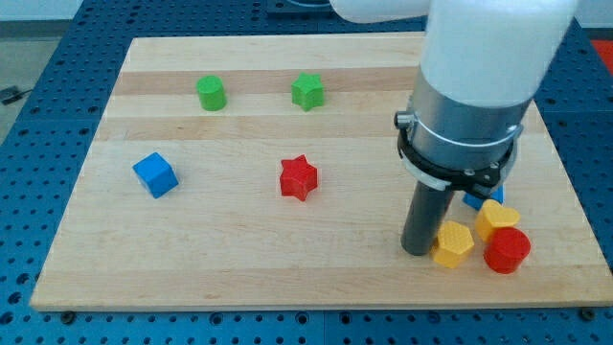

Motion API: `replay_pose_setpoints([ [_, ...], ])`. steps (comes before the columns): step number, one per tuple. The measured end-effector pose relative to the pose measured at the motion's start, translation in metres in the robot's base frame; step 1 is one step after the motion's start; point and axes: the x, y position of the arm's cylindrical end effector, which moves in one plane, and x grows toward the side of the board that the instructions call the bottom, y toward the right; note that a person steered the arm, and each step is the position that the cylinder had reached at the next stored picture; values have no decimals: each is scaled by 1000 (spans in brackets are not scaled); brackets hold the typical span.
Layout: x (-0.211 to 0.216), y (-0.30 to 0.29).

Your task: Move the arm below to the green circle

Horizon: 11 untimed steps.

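My tip [419,251] sits low at the view's right, touching the yellow hexagon [452,244]; rod only, no jaws to open or close.
Green circle [211,93] upper left, well apart; green star [307,91] beside it, red star [298,177] mid-board.

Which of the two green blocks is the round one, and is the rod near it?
The green circle, toward the view's top left; the green star to its right has points. My tip is far off at the view's lower right, beside a yellow block.

Smooth pale wooden board [239,268], matt blocks.
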Motion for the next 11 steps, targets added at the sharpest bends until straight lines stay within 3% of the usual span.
replay_pose_setpoints([
  [2,2,17],
  [3,-27,-29],
  [5,-173,-61],
  [6,-215,-129],
  [7,-206,-219],
  [8,-169,-267],
  [9,-132,-257],
  [11,-96,-151],
])
